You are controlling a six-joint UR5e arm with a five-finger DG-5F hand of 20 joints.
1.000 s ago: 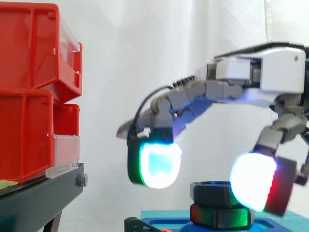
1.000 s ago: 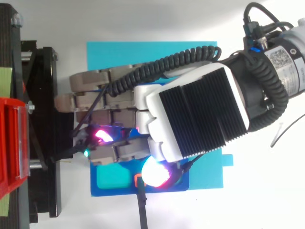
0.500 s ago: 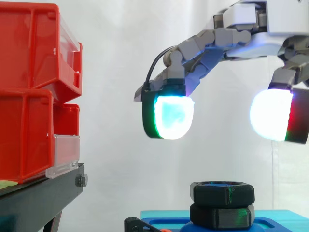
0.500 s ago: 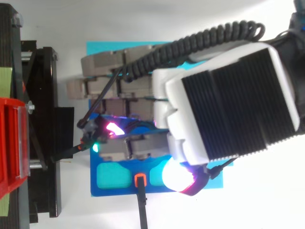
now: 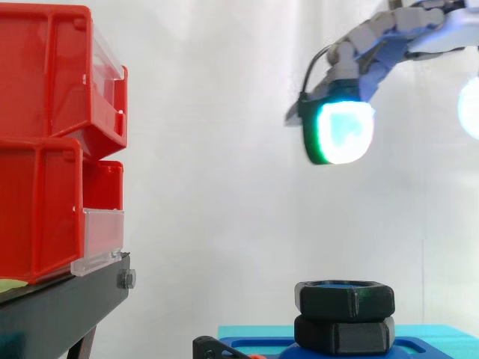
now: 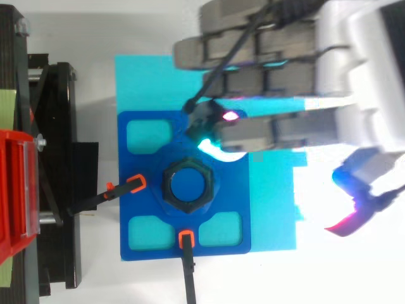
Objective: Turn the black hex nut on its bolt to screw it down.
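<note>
Black hex nut [image 5: 344,298]: sits on its bolt [image 6: 188,183] at the centre of a blue fixture plate [image 6: 145,225]. In the side view it rests on a second black hex piece [image 5: 344,334], the two touching, so little travel looks left, though I cannot see the thread.

- Handling, as a guess: matte, faintly layered faces, probably moulded or printed plastic. That would make it light, rigid and not fragile.
- Six flat sides with blunt corners. The flats are the place to take hold, with pads on opposite faces from above.
- The top rim is rounded and would slip under a fingertip.
- Turning should need little force until the nut seats. The plate looks held by two black clamps with orange tips [image 6: 136,183], so it should not spin with the nut.

Bolt end: shows blue inside the ring of the nut in the top view, flush or slightly sunk.

Plate: smooth blue, rounded corners, with shallow cyan pockets. It lies on a thin cyan sheet [image 6: 145,82] on the white desk [image 6: 354,278].

Hand [image 6: 354,57]: hangs high above the nut and off to the side, well apart from it. Its fingers are loosely spread and hold nothing. One fingertip pad [image 5: 343,131] glows white and green.

Further out: glossy red bins [image 5: 45,134] with clear fronts on a black stand [image 5: 67,303], before a white curtain.
</note>
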